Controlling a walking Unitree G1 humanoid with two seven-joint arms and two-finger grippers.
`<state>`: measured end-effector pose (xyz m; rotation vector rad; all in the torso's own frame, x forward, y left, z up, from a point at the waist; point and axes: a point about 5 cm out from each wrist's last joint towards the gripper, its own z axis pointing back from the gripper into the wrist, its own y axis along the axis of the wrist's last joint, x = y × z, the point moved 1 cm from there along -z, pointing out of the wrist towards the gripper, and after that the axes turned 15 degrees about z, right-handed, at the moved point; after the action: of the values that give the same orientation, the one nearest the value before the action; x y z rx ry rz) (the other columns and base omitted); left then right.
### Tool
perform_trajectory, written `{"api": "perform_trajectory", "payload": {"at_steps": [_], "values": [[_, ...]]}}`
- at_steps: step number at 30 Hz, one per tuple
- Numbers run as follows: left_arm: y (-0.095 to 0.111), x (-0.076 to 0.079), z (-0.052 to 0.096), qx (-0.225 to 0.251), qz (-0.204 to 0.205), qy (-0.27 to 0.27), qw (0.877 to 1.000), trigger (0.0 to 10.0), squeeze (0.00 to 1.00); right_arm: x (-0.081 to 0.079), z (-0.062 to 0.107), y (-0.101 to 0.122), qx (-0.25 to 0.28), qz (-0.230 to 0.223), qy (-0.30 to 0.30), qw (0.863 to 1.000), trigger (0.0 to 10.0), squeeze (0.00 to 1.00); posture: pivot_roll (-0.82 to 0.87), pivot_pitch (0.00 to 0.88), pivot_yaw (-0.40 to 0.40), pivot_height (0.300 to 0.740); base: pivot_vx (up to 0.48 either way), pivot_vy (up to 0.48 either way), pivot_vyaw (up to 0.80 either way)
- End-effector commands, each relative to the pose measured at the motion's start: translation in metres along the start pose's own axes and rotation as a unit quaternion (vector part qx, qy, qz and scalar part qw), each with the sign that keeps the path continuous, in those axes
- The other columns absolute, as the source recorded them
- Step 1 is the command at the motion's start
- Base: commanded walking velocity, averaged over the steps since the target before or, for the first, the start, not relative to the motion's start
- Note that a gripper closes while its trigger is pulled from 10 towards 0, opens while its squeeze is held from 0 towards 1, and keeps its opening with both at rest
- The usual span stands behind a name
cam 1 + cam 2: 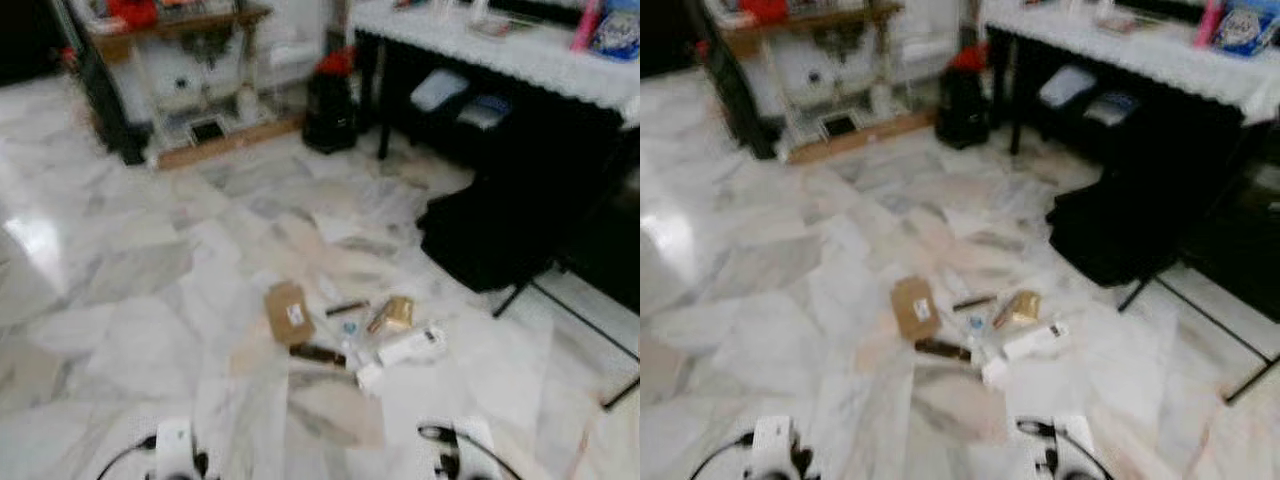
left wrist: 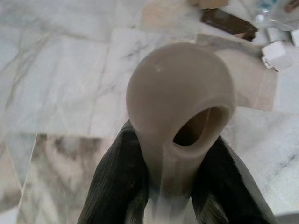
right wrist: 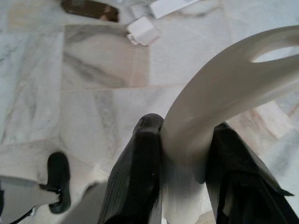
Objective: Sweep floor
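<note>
Litter lies on the marble floor (image 1: pixel 130 300) just ahead: a brown cardboard box (image 1: pixel 287 310), a gold packet (image 1: pixel 393 313), a long white box (image 1: pixel 412 347), a dark bar (image 1: pixel 317 354) and a small white box (image 1: pixel 368 376). My left gripper (image 2: pixel 170 154) is shut on a beige handle (image 2: pixel 180 107) with a rounded end and a hole in it. My right gripper (image 3: pixel 187 135) is shut on a curved white handle (image 3: pixel 224 88) with a slot. Both handles are held low over the floor, short of the litter. The dark bar (image 2: pixel 229 23) and the small white box (image 3: pixel 142 31) lie beyond the fingers.
A black chair (image 1: pixel 500 230) with thin legs (image 1: pixel 570 310) stands at the right, under a table with a white cloth (image 1: pixel 500 50). A black and red bin (image 1: pixel 332 100) and a wooden shelf (image 1: pixel 180 30) stand at the back. Open floor stretches to the left.
</note>
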<state>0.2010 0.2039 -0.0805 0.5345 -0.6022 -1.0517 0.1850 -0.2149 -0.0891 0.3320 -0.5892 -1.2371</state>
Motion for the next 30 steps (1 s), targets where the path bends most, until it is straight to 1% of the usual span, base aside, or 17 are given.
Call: {"api": "perform_trajectory", "payload": {"at_steps": [1,4,7,8,10,12,13,14,15,17,21,22,25,26,27,28,30], "values": [[0.002,0.005,-0.001,0.004,0.002,-0.009,1.000,10.0,0.00,0.003,0.001,-0.006,-0.007,-0.008,-0.003,1.000,10.0,0.00,-0.10,0.000,0.035,0.740,0.300,0.000,0.00],[0.003,0.005,-0.001,0.006,-0.005,-0.009,1.000,10.0,0.00,0.003,0.001,-0.005,-0.004,-0.006,-0.004,1.000,10.0,0.00,-0.10,0.000,0.036,0.740,0.180,0.000,0.00],[0.007,0.006,-0.002,0.014,-0.009,-0.015,1.000,10.0,0.00,-0.001,-0.002,0.011,0.014,-0.005,-0.012,1.000,10.0,0.00,-0.10,0.000,0.037,0.740,0.000,0.000,0.00],[0.007,0.006,-0.002,0.015,-0.010,-0.015,1.000,10.0,0.00,-0.001,-0.002,0.013,0.015,-0.005,-0.013,1.000,10.0,0.00,-0.10,0.000,0.037,0.740,0.000,0.000,0.00],[0.017,0.006,-0.003,0.036,-0.015,-0.020,0.999,10.0,0.00,0.004,-0.004,0.024,0.030,0.011,-0.027,0.999,10.0,0.00,-0.11,0.000,0.040,0.740,0.000,0.000,0.00],[0.025,0.007,-0.004,0.053,-0.019,-0.024,0.998,10.0,0.00,0.009,-0.004,0.029,0.037,0.031,-0.037,0.998,10.0,0.00,-0.11,0.000,0.039,0.740,0.000,0.000,0.00],[0.031,0.008,-0.004,0.068,-0.025,-0.023,0.997,10.0,0.00,0.013,-0.004,0.033,0.045,0.046,-0.043,0.997,10.0,0.00,-0.10,0.000,0.038,0.740,0.000,0.000,0.00],[0.044,0.008,-0.005,0.095,-0.030,-0.023,0.995,10.0,0.00,0.019,-0.004,0.039,0.054,0.061,-0.057,0.995,10.0,0.00,-0.11,0.000,0.038,0.740,0.000,0.000,0.00],[0.044,0.008,-0.005,0.095,-0.030,-0.023,0.995,10.0,0.00,0.019,-0.004,0.039,0.054,0.061,-0.057,0.995,10.0,0.00,-0.11,0.000,0.038,0.740,0.000,0.000,0.00],[0.064,0.010,-0.005,0.137,-0.038,-0.029,0.989,10.0,0.00,0.034,-0.003,0.055,0.086,0.074,-0.092,0.989,10.0,0.00,-0.11,0.000,0.038,0.740,0.000,0.000,0.00],[0.084,0.015,-0.004,0.179,-0.056,-0.044,0.981,10.0,0.00,0.051,0.001,0.078,0.131,0.079,-0.137,0.979,10.0,0.00,-0.11,0.000,0.042,0.740,0.000,0.000,0.00],[0.096,0.019,-0.003,0.204,-0.065,-0.050,0.975,10.0,0.00,0.055,0.003,0.088,0.154,0.090,-0.155,0.972,10.0,0.00,-0.11,0.000,0.044,0.740,0.000,0.000,0.00],[0.112,0.025,-0.001,0.237,-0.071,-0.061,0.967,10.0,0.00,0.059,0.006,0.103,0.184,0.102,-0.182,0.961,10.0,0.00,-0.11,0.000,0.044,0.740,0.000,0.000,0.00],[0.126,0.033,0.001,0.264,-0.074,-0.074,0.959,10.0,0.00,0.062,0.010,0.116,0.209,0.117,-0.210,0.948,10.0,0.00,-0.11,0.000,0.045,0.740,0.000,0.000,0.00],[0.131,0.036,0.002,0.274,-0.077,-0.080,0.955,10.0,0.00,0.062,0.011,0.121,0.219,0.120,-0.219,0.943,10.0,0.00,-0.11,0.000,0.046,0.740,0.000,0.000,0.00],[0.131,0.036,0.002,0.274,-0.077,-0.080,0.955,10.0,0.00,0.062,0.011,0.121,0.219,0.120,-0.219,0.943,10.0,0.00,-0.11,0.000,0.046,0.740,0.000,0.000,0.00],[0.148,0.051,0.006,0.308,-0.085,-0.102,0.942,10.0,0.00,0.063,0.017,0.142,0.255,0.131,-0.254,0.924,10.0,0.00,-0.11,0.000,0.050,0.740,0.000,0.000,0.00]]}}
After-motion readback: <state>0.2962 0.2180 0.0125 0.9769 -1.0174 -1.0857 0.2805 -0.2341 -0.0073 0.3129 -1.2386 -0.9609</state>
